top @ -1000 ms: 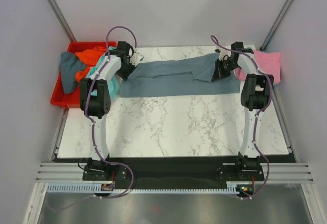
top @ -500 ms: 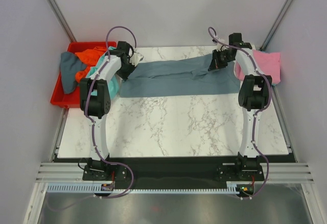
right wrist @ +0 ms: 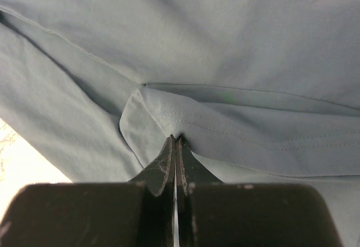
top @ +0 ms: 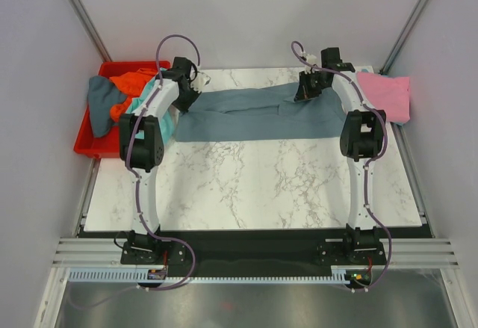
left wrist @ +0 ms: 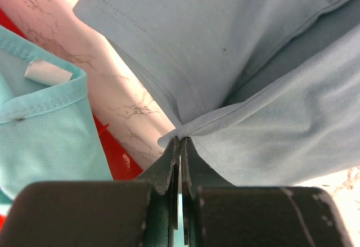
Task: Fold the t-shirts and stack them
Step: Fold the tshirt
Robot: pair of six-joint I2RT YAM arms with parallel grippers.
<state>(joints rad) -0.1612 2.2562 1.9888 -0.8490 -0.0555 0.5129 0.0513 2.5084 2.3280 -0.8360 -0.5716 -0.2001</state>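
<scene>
The large slate blue-grey t-shirt [top: 254, 115] lies stretched across the far part of the marble table. My left gripper [top: 188, 98] is shut on its left end; in the left wrist view the fingertips [left wrist: 181, 141] pinch a folded hem of the shirt [left wrist: 253, 61]. My right gripper [top: 305, 91] is shut on a hemmed fold near the shirt's right end, which shows in the right wrist view [right wrist: 175, 137] over the grey cloth [right wrist: 225, 44]. A pink t-shirt [top: 385, 95] lies at the far right. Orange [top: 131, 85] and teal [top: 153, 111] shirts sit at the bin.
A red plastic bin [top: 93, 141] stands on the table's far left corner, holding a dark grey-blue cloth [top: 98, 107] and the orange shirt. The teal shirt [left wrist: 39, 129] hangs over its edge by my left gripper. Grey walls enclose the table.
My right gripper has moved left and towards the far edge, carrying the pinched fold of the shirt with it. The left arm has barely moved.
</scene>
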